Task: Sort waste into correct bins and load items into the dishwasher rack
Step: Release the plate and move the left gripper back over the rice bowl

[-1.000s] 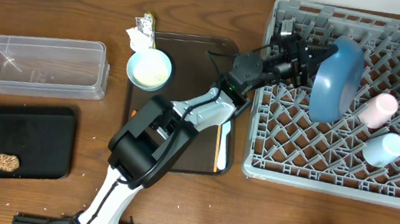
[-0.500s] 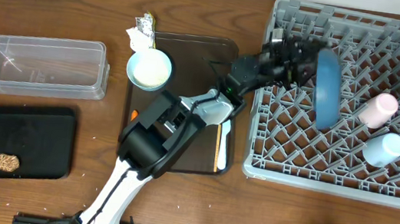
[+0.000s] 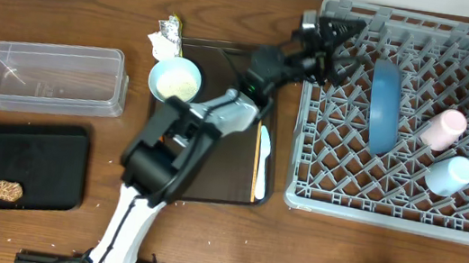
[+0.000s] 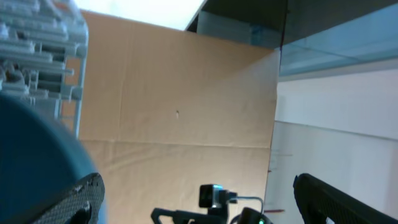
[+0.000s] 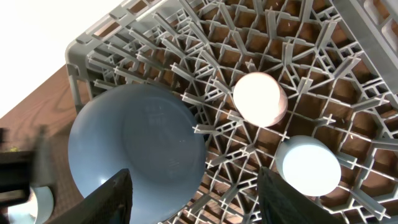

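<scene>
The blue plate [image 3: 384,104] stands on edge between pegs of the grey dishwasher rack [image 3: 388,204], with nothing gripping it. My left gripper [image 3: 330,37] hovers open and empty over the rack's far left corner, just left of the plate. In the left wrist view its fingers [image 4: 79,200] are spread wide, with the plate [image 4: 28,162] a blur at the left. My right gripper [image 5: 196,183] hangs open and empty above the rack's right side, to the right of the plate [image 5: 137,146], the pink cup [image 5: 260,98] and the light blue cup [image 5: 309,165]. The white bowl [image 3: 175,80] sits on the brown serving tray.
The clear tub [image 3: 46,77] stands at the left. Below it the black tray [image 3: 32,155] holds a brown food lump [image 3: 6,190]. A white napkin and foil wrapper [image 3: 167,36] lie beside the bowl. A white knife [image 3: 261,158] lies on the brown serving tray [image 3: 228,181].
My left gripper opened, let go of the blue plate and drew back to the left. The plate swung from tilted to upright on its edge in the rack.
</scene>
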`<state>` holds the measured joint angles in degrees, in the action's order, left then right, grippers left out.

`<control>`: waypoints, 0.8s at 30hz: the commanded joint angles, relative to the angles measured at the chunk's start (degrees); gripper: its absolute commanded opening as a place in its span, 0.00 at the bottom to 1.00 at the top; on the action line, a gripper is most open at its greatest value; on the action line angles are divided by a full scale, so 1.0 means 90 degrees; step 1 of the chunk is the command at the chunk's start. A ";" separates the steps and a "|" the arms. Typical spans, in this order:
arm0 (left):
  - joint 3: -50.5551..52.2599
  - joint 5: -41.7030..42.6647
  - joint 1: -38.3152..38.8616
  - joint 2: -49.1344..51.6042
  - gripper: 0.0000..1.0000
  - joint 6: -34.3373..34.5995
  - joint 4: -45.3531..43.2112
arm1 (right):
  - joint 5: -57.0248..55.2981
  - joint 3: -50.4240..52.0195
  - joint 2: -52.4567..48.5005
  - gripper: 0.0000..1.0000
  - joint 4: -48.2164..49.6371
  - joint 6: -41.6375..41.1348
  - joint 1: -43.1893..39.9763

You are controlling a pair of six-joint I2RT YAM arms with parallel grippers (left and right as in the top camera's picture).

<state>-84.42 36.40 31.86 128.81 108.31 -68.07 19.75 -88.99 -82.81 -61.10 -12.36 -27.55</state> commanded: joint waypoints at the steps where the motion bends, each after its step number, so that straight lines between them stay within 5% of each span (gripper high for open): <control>1: -0.0063 0.0510 -0.0345 -0.0748 0.98 -0.0860 0.0357 | 0.0073 -0.0087 0.0087 0.57 0.0002 0.0095 -0.0015; 5: -0.0063 0.0908 -0.0607 -0.1540 0.98 -0.2550 0.1911 | 0.0080 -0.0087 0.0087 0.58 0.0002 0.0095 -0.0015; 8: -0.0063 0.0979 -0.0733 -0.2368 0.98 -0.4690 0.4065 | 0.0374 -0.0087 0.0087 0.58 0.0005 0.0253 -0.0015; 14: -0.0063 -0.1061 -0.0991 -0.4136 0.98 -0.8522 0.8636 | 0.0988 -0.0087 0.0095 0.60 0.0002 0.0367 0.0015; 19: -0.0063 -0.2567 -0.1265 -0.5229 0.98 -0.9913 1.0397 | 0.1472 -0.0090 0.0095 0.61 0.0073 0.0529 0.0437; 24: -0.0063 -0.3259 -0.1430 -0.5887 0.98 -1.0545 1.1164 | 0.1277 -0.0090 0.0095 0.62 0.0185 0.0644 0.1311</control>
<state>-84.71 14.81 19.51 77.60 22.79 30.65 30.35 -89.10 -82.74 -59.70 -8.32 -19.49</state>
